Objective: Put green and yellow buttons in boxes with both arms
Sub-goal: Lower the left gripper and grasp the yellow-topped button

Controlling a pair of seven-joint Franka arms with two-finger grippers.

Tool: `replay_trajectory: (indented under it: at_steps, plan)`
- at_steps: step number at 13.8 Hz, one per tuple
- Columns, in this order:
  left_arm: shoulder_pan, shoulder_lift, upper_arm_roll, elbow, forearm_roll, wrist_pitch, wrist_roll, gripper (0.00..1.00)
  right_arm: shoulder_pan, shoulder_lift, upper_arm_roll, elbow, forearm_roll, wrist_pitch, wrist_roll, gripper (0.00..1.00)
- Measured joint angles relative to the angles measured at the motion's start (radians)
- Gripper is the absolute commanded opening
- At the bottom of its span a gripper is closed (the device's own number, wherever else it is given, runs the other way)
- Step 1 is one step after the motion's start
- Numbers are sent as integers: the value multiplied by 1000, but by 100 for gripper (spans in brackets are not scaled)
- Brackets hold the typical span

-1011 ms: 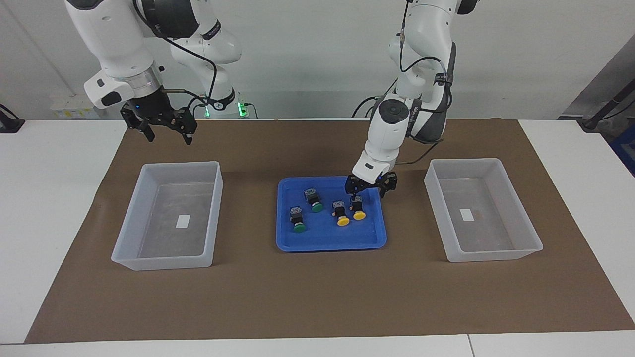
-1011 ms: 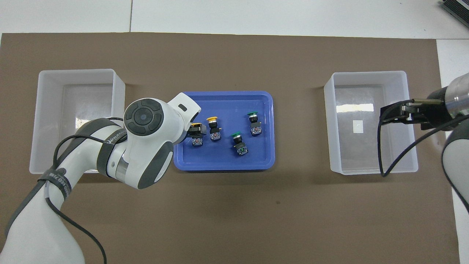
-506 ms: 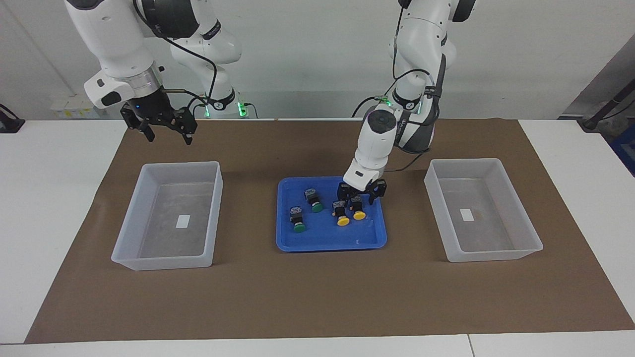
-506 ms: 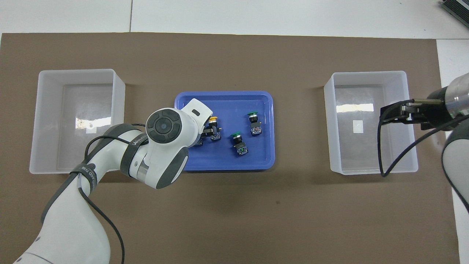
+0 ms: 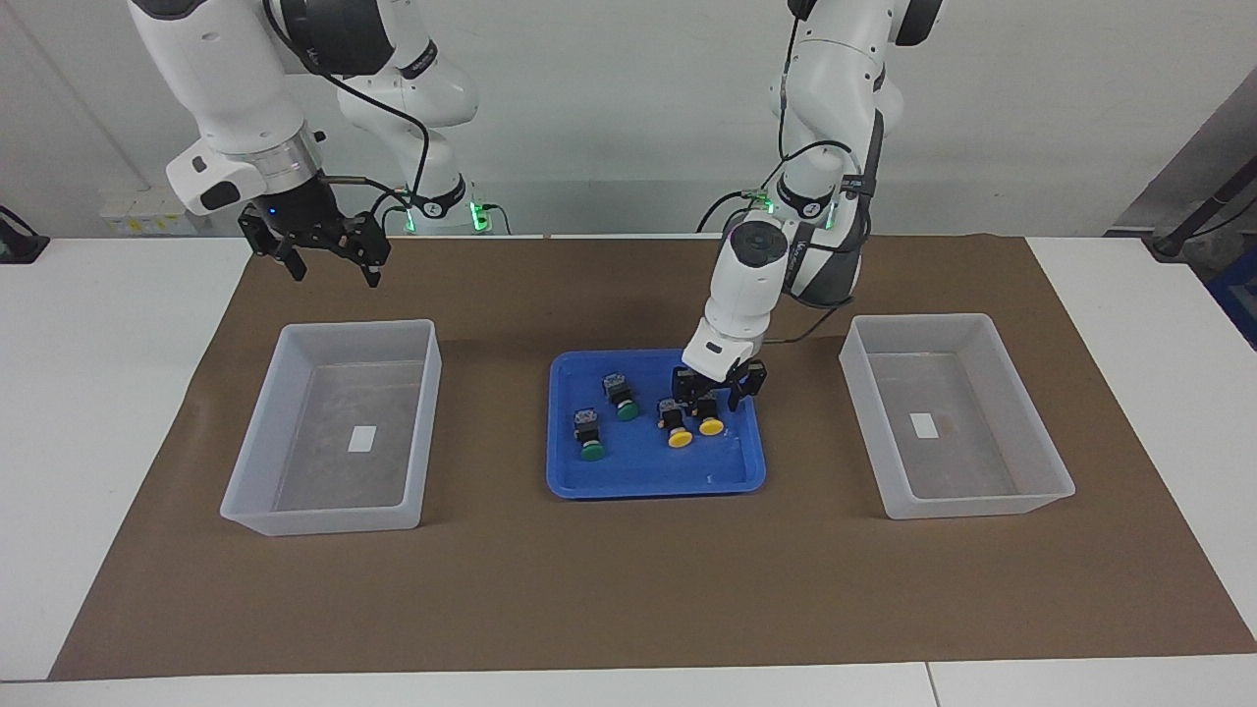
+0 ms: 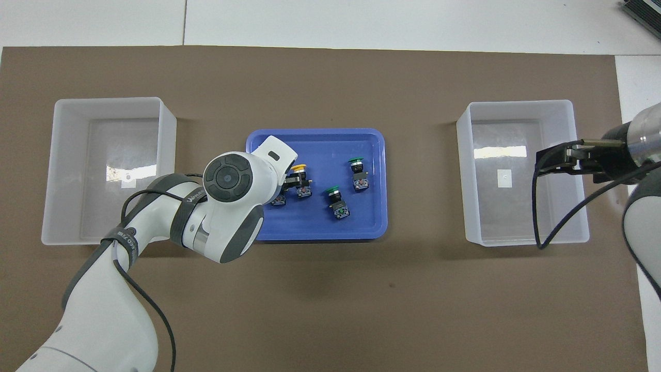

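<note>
Four buttons lie in the blue tray (image 5: 653, 486) at mid-table. Two green buttons (image 5: 590, 451) (image 5: 628, 410) lie toward the right arm's end. Two yellow buttons (image 5: 678, 439) (image 5: 711, 426) lie toward the left arm's end. My left gripper (image 5: 710, 389) is low in the tray, open, with a finger on each side of the black body of the yellow button nearest the left arm's end. In the overhead view the left wrist (image 6: 232, 181) hides that button's cap; the other yellow button (image 6: 298, 168) shows. My right gripper (image 5: 332, 265) is open, empty, waiting in the air.
Two translucent boxes stand on the brown mat, one at the right arm's end (image 5: 324, 515) and one at the left arm's end (image 5: 982, 503). Both hold only a white label. The right gripper (image 6: 539, 164) hangs over its box.
The left gripper has moved from the tray's edge farther into the tray and come down around the yellow button. The right arm has not moved.
</note>
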Motion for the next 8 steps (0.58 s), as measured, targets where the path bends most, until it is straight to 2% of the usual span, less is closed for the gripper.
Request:
replay_trajectory:
  at_steps: [2, 6, 8]
  plan:
    - [0, 10, 0, 0, 0, 9, 0, 46, 0, 0, 0, 0, 0, 0, 0, 100]
    - [0, 13, 2, 0, 0, 10, 0, 0, 0, 0, 0, 0, 0, 0, 0, 100]
    - [0, 13, 2, 0, 0, 10, 0, 0, 0, 0, 0, 0, 0, 0, 0, 100]
